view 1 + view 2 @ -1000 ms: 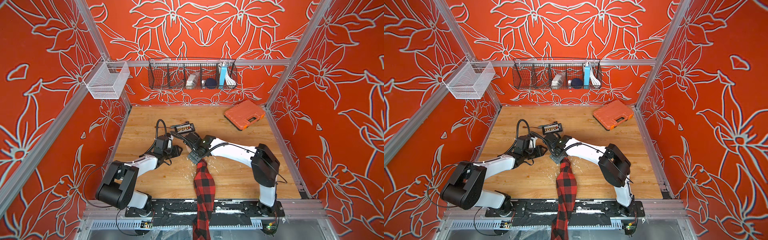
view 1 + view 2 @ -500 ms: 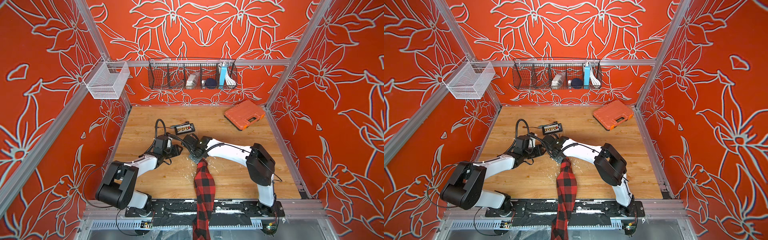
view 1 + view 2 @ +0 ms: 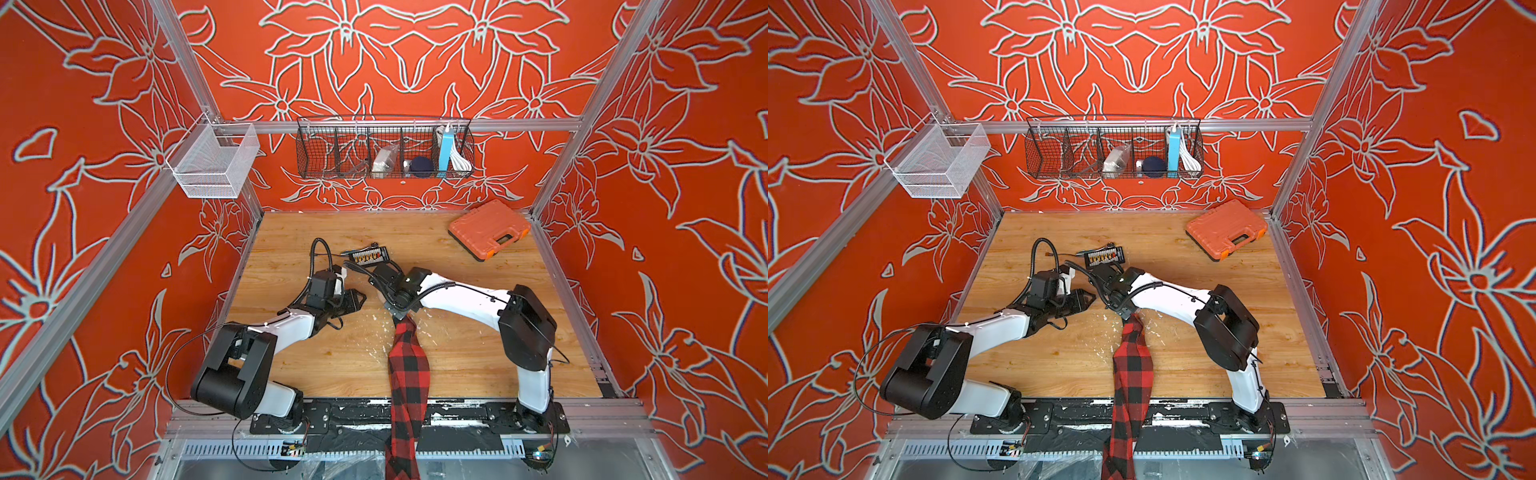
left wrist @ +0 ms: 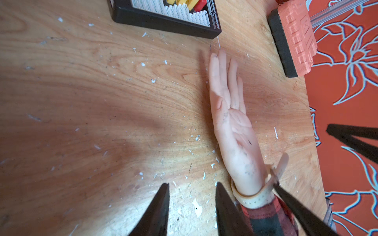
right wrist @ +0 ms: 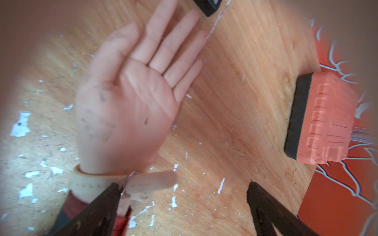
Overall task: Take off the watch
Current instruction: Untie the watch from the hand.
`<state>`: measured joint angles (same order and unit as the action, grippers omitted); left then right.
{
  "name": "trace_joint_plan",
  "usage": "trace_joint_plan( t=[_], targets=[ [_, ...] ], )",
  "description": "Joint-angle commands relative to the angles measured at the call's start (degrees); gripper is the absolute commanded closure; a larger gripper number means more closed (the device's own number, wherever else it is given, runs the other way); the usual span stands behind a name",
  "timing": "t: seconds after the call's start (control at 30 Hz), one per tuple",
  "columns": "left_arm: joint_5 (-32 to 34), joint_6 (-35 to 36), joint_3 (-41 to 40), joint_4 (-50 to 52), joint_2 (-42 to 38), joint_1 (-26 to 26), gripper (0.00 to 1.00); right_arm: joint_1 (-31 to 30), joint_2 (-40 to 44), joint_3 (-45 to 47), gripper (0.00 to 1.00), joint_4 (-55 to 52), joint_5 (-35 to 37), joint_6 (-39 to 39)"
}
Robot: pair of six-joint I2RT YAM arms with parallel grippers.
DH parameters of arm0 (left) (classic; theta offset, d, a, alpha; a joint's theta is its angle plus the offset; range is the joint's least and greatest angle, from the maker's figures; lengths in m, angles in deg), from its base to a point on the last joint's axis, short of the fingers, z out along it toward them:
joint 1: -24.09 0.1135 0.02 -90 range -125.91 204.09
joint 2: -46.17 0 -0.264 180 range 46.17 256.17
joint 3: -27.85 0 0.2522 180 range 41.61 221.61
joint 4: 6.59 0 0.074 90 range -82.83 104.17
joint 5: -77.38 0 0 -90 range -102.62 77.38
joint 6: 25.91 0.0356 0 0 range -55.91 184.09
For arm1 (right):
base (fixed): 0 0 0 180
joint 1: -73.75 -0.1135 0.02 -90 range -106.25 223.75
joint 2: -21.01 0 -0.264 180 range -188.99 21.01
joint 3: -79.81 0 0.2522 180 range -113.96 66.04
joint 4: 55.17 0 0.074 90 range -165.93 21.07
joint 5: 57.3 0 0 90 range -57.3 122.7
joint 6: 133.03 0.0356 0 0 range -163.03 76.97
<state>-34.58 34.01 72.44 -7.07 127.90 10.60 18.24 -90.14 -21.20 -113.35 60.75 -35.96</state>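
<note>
A mannequin hand (image 5: 122, 106) lies palm up on the wooden table, its wrist in a red-and-black plaid sleeve (image 3: 409, 365). The watch (image 5: 92, 182) is around that wrist. Only its cream strap and metal buckle (image 5: 128, 179) show, and the dial is hidden. The strap's free end (image 5: 155, 179) sticks out sideways past the buckle. My right gripper (image 5: 183, 185) stands wide open over the wrist, one finger (image 5: 106, 196) against the buckle and the other well clear. My left gripper (image 4: 192, 185) is partly open and empty, several centimetres from the strap (image 4: 253, 197) on the thumb side.
A black bit holder (image 3: 368, 255) lies just beyond the fingertips of the hand. An orange tool case (image 3: 488, 228) sits at the back right. A wire basket (image 3: 384, 149) and a white mesh basket (image 3: 214, 164) hang on the walls. White flecks dot the wood.
The right arm has shifted slightly over the wrist. The left arm has stayed put, and neither gripper's opening has changed.
</note>
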Motion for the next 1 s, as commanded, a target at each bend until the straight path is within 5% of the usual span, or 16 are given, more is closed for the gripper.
trace_joint_plan(
  t=[0.0, 0.57, 0.77, 0.97],
  targets=[
    [-0.9, -0.6, 0.5, -0.4, 0.0, 0.3, 0.62, 1.1, 2.6, 1.0, 0.02, -0.1, 2.9, -1.0],
    [-1.0, -0.1, 1.0, 0.7, -0.2, 0.3, 0.63, 10.1, 10.1, 10.8, 0.02, 2.4, 2.0, -2.0],
    [-1.2, 1.1, 1.6, 2.4, -1.2, 0.3, 0.63, 15.0, 15.5, 15.4, 0.05, 6.2, -14.6, 1.0],
    [-2.0, 1.3, 1.7, 3.3, -1.4, 0.3, 0.63, 17.0, 15.6, 15.8, 0.27, 5.9, -26.2, 2.8]
  ],
)
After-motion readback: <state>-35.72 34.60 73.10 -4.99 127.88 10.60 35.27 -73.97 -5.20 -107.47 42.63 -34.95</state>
